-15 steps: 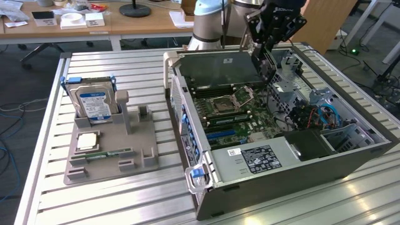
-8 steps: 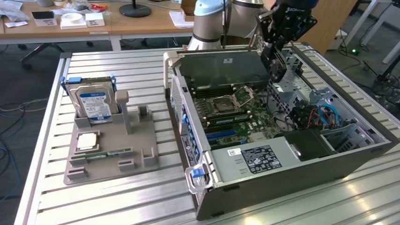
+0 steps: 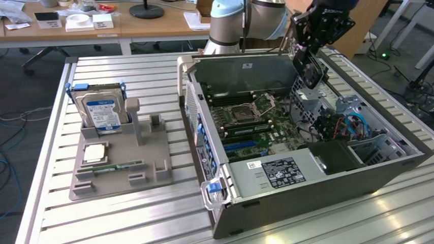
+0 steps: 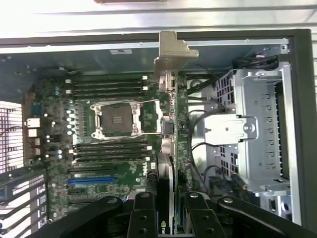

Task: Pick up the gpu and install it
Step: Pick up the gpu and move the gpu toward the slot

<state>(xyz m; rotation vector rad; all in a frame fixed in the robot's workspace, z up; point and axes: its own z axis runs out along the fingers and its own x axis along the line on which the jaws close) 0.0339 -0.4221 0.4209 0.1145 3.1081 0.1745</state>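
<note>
End effector [image 4: 166, 210] clamped on gpu [image 4: 172, 129], card held edge-on, silver bracket at its far end. Both hang above the open computer case [image 3: 326, 190], over its motherboard [image 4: 114, 124]. Hard drive [image 3: 101, 111] stands beside the case on the surface [image 3: 135, 218].
</note>
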